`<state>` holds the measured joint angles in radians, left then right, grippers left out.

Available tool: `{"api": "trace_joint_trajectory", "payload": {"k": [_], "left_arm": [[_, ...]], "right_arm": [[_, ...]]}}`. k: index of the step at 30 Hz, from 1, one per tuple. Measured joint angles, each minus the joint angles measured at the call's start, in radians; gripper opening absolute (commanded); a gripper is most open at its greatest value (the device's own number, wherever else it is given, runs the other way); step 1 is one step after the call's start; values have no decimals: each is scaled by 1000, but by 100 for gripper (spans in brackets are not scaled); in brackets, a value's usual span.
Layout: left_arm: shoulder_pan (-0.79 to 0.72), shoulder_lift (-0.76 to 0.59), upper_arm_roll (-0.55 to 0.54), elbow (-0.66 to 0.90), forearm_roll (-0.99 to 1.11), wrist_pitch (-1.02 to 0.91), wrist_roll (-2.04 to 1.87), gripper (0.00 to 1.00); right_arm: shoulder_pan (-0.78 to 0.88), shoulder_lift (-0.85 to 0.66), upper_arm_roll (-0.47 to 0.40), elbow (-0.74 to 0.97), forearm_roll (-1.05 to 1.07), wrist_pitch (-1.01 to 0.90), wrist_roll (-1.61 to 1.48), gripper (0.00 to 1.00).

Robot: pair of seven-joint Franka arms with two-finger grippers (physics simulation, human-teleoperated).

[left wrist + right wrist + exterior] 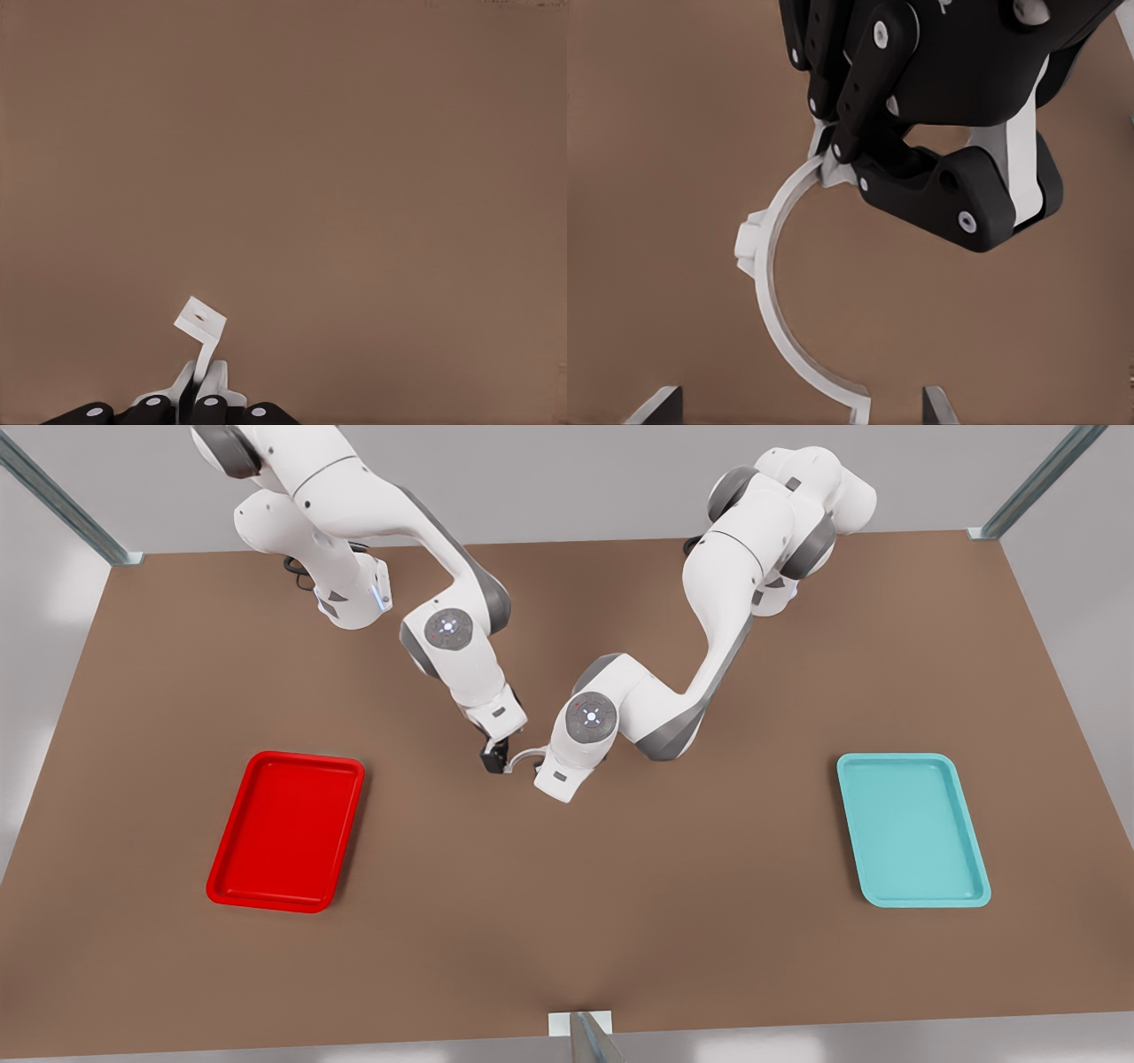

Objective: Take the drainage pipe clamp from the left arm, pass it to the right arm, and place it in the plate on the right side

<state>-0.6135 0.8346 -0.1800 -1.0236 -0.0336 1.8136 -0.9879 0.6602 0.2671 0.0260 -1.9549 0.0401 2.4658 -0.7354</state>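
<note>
The drainage pipe clamp [523, 755] is a thin white half-ring held above the middle of the table. My left gripper [538, 767], on the arm at the front view's right, is shut on one end tab. The left wrist view shows its fingers [217, 382] pinching the clamp [202, 323]. My right gripper [496, 763], on the arm at the front view's left, is open. In the right wrist view the clamp [766, 292] curves from the left gripper [829, 152] to between the right gripper's [797, 405] spread fingertips [656, 405], touching neither of those tips. The red plate [232, 881] lies at the front view's left.
A teal tray [974, 890] of the same shape lies at the front view's right. Both trays hold nothing. The brown table [567, 921] spreads between them, with metal frame posts at its far corners and one at the middle of the near edge.
</note>
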Motion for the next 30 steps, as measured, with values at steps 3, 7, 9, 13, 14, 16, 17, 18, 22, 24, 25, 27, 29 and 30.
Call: {"api": "trace_joint_trajectory", "payload": {"k": [3,7,9,13,14,16,17,18,22,24,25,27,29,30], "left_arm": [[0,0,0,0,-1,0,-14,21],[0,0,0,1,-2,0,-29,21],[0,-1,0,1,-2,0,-35,21],[0,-1,-1,2,-3,0,-47,21],[0,0,0,2,-3,0,-49,21],[0,0,0,3,-3,1,-53,21],[0,0,0,3,-3,2,-55,21],[0,0,0,3,-3,2,-57,21],[0,-1,0,3,-3,4,-64,21],[0,-1,0,3,-3,4,-67,21],[0,-1,1,3,-3,4,-68,21],[0,-2,1,3,-3,4,-71,21],[0,-2,1,3,-3,5,-73,21],[0,-2,1,3,-3,5,-74,21]], "right_arm": [[9,34,0,25,-2,2,-33,100],[17,62,0,48,-3,3,-71,100],[18,71,0,51,-3,4,-87,100],[18,81,0,53,-3,5,-114,100],[18,87,1,57,-4,5,-120,100],[19,100,1,66,-4,6,-131,100],[21,106,1,70,-4,6,-136,100],[24,114,1,76,-4,6,-140,100],[24,132,1,87,-4,6,-157,100],[24,135,1,87,-3,6,-164,100],[24,135,0,87,-3,6,-167,100],[23,136,0,87,-3,6,-174,100],[23,139,1,87,-2,6,-180,67],[23,140,0,87,-2,6,-182,45]]}}
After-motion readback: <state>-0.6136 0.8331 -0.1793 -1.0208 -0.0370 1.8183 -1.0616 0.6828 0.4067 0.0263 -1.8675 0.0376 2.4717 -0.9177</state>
